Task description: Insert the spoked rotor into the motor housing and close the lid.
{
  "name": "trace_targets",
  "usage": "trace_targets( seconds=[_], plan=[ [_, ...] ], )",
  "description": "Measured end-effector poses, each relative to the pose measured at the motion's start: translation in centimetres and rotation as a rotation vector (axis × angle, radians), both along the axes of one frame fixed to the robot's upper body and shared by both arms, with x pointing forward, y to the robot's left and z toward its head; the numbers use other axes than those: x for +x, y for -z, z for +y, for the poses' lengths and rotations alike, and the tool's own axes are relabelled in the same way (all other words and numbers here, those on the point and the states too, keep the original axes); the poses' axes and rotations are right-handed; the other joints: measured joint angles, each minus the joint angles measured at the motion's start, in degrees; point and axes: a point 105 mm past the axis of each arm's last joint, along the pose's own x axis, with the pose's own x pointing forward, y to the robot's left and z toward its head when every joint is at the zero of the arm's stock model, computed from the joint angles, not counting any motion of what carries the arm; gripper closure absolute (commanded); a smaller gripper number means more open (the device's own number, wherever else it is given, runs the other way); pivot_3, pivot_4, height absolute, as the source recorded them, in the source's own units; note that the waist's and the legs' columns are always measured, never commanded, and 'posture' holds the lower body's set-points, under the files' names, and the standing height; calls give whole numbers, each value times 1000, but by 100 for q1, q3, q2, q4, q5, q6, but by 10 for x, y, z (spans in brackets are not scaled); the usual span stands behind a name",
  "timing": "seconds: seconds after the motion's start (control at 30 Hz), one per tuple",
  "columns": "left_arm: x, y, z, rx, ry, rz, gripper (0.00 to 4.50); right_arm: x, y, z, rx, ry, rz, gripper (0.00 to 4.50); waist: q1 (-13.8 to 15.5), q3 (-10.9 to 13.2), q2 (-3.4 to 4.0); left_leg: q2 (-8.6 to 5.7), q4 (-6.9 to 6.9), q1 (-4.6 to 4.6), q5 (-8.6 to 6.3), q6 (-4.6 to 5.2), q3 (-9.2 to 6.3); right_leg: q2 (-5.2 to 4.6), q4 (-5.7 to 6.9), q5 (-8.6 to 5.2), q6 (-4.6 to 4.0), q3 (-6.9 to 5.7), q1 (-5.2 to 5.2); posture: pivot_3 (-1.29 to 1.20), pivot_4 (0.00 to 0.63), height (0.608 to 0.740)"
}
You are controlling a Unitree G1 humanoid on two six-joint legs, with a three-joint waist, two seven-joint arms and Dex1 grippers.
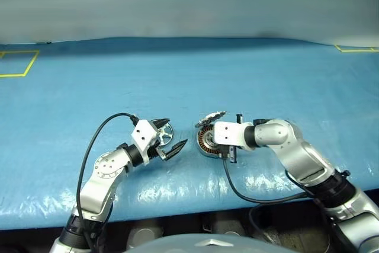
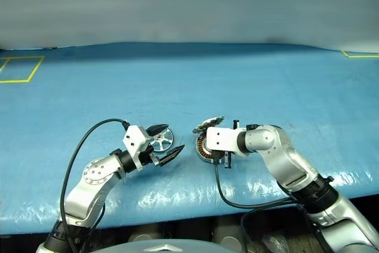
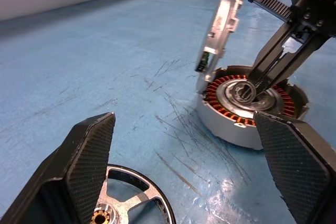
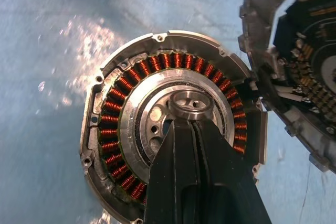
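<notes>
We see the motor housing [image 1: 208,141] on the blue worktop [image 1: 177,75], lid [image 1: 211,117] raised; our closed, empty right pincer [image 4: 193,121] inside it; left pincer [image 1: 170,137] wide open near the spoked rotor [image 1: 164,131] beside it

Head stereo pair high and far; two wrist cams in close.
Both eyes look forward and down over the blue plastic-covered table [image 1: 177,75]. Left wrist looks low across it at the round silver-grey copper-wound motor housing [image 3: 247,108]; right wrist looks straight down into that same housing.
</notes>
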Motion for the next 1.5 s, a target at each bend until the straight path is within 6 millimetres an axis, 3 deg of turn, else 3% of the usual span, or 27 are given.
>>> trace_targets(
  seconds=[0.3, 0.63, 1.1, 1.37, 1.5],
  plan=[
    [0, 0, 0, 0, 2, -1, 0, -3, -1, -12, -2, 32, 20, 4448, -4, 1, -1, 1, 3, 0, 0, 0, 1, 1, 2, 0, 2, 0, -1, 0, 150, 740],
    [0, -2, -5, 1, 20, -6, 0, 10, -14, -17, 126, 186, 10, 4448, -12, 3, -4, 3, 4, 0, 0, 0, 1, 4, 4, 0, 2, 0, -2, 0, 150, 740],
    [0, -2, -7, 2, 25, -9, 0, 1, -15, -11, 143, 139, 44, 4448, -12, 3, -3, 4, 4, 0, 0, 0, 0, 5, 4, 0, 2, 0, -3, 0, 150, 740],
    [-1, -2, -11, -9, 31, -8, 0, 4, -12, 2, 257, 181, 39, 4448, -16, 4, -5, 4, 5, 0, 0, 0, 1, 6, 5, 1, 2, 2, -2, 0, 150, 740],
    [-1, -2, -12, -9, 34, -7, 0, -1, 4, -2, 257, 218, 74, 4448, -2, 4, -4, 0, 5, -1, 0, 0, 0, 3, 4, 1, 2, 2, 0, 0, 150, 740]
  ],
)
